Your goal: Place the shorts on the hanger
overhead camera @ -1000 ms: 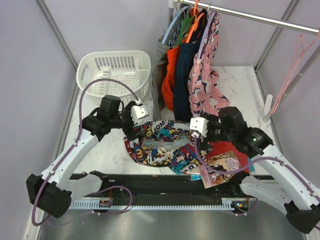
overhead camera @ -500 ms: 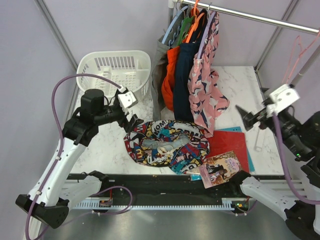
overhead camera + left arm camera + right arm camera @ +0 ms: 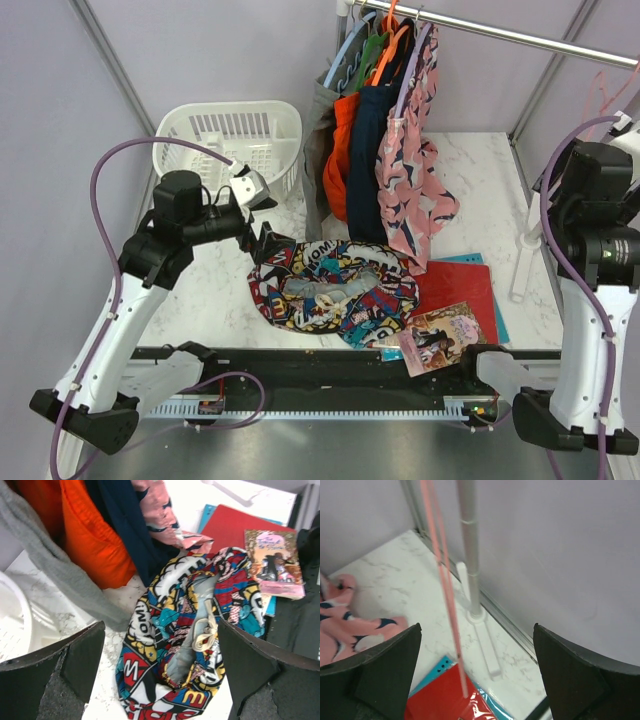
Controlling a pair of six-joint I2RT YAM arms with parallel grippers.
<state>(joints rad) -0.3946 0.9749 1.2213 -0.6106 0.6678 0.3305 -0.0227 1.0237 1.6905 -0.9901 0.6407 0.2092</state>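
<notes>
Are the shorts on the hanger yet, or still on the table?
Not yet: the shorts lie crumpled on the table, and the pink hanger hangs bare off to the right.

Left gripper [image 3: 160, 640] open, high; right gripper [image 3: 477, 640] open, apparently high.

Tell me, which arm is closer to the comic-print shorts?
Left. The left gripper hovers open high above the shorts' left edge; the right gripper is far off to the right, at the pink hanger.
</notes>
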